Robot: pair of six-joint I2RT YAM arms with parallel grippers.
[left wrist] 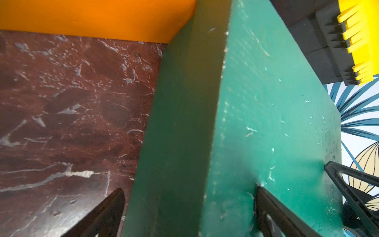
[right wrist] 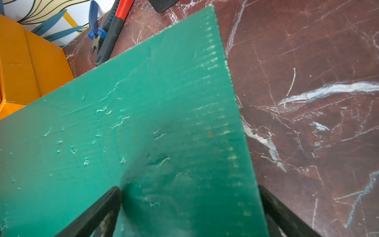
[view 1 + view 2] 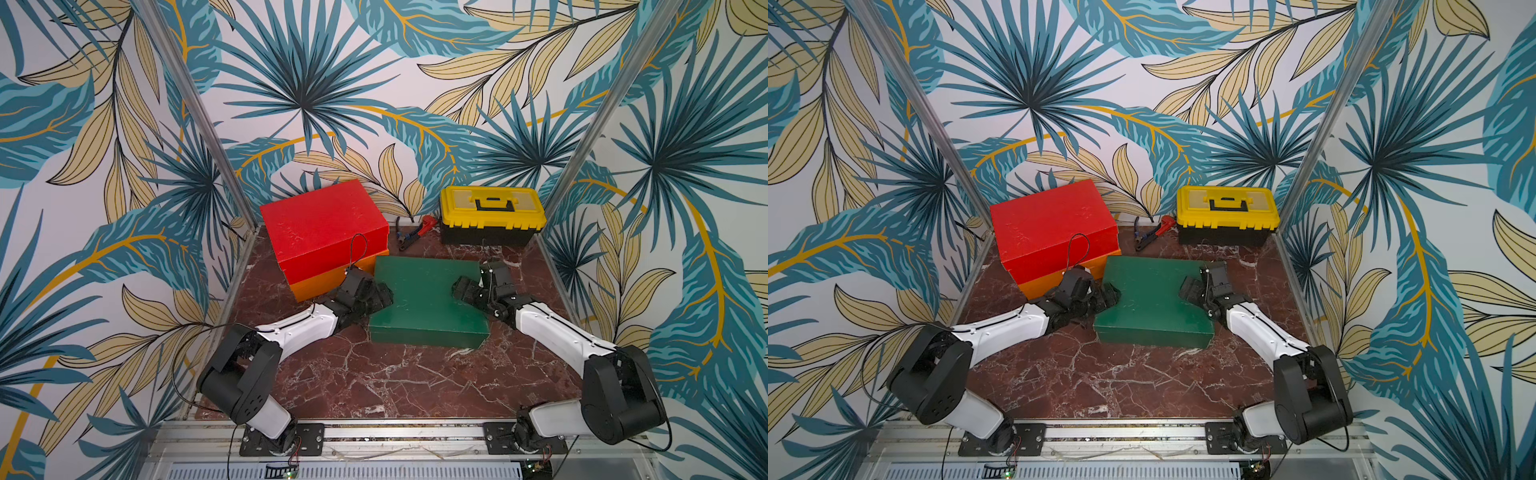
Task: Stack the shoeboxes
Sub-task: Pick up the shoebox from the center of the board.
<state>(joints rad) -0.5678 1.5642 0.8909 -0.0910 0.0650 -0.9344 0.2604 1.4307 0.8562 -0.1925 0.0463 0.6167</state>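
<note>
Left pincer [image 3: 384, 296] and right pincer [image 3: 459, 291], both wide apart, astride opposite edges of the green shoebox [image 3: 424, 286]

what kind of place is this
Probably a staged robot test cell, not a home: two arms bolted to a metal rail, leaf-print backdrop panels, a marble-look tabletop set with a green shoebox and yellow toolbox.

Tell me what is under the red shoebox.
The orange shoebox sits directly under the red shoebox. Only strips of its sides show in both top views; its lid is covered by the red one.
</note>
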